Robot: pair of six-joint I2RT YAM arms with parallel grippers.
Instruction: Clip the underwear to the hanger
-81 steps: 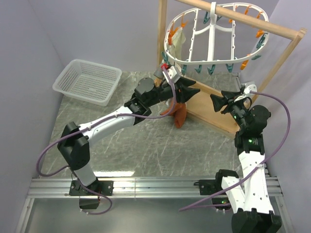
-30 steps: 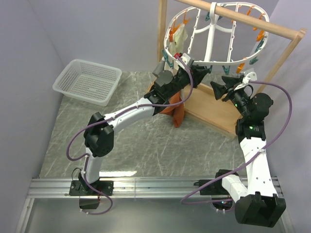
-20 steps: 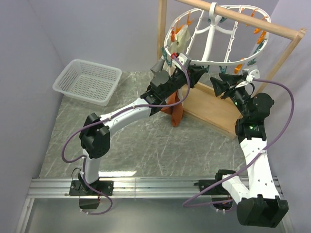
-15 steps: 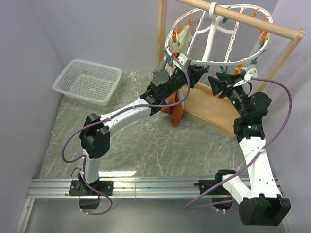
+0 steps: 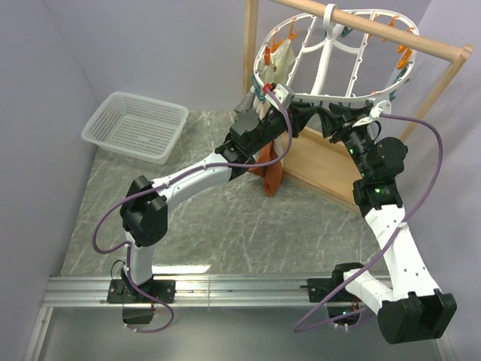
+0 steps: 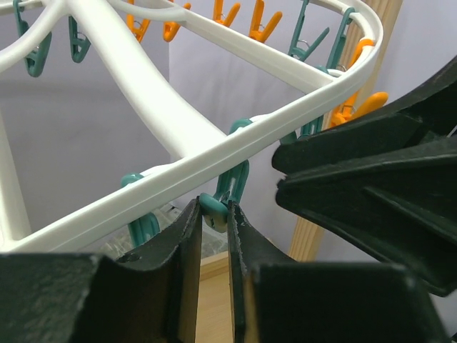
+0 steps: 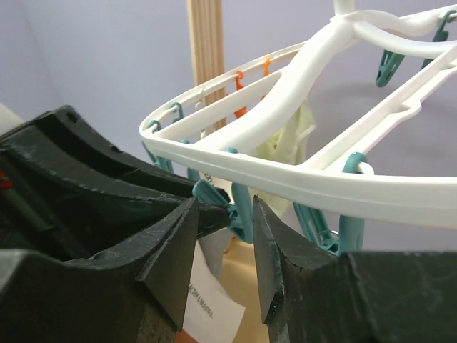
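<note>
The white oval hanger [image 5: 331, 96] hangs from the wooden rod, ringed with orange and teal clothespins. My left gripper [image 5: 303, 114] is raised to its near rim and is shut, with the rust-orange underwear [image 5: 272, 171] hanging behind the left arm. In the left wrist view the lower end of a teal clothespin [image 6: 232, 187] sits between my left gripper's [image 6: 214, 209] fingertips, under the rim [image 6: 178, 168]. My right gripper [image 5: 331, 120] faces it from the right. Its jaws [image 7: 224, 207] stand apart around the same teal clothespin [image 7: 241, 214] and the left fingertips. The underwear's white label [image 7: 207, 300] dangles there.
A white mesh basket [image 5: 137, 124] sits at the table's back left. The wooden frame's rod [image 5: 376, 28] and base board [image 5: 323, 171] stand behind the grippers. A cream cloth [image 5: 279, 62] is clipped on the hanger's left side. Many other clothespins crowd the rim.
My right gripper has moved left and up to the rim, close against the left gripper, and its jaws have narrowed. The left gripper has stayed at the rim with a teal clothespin.
</note>
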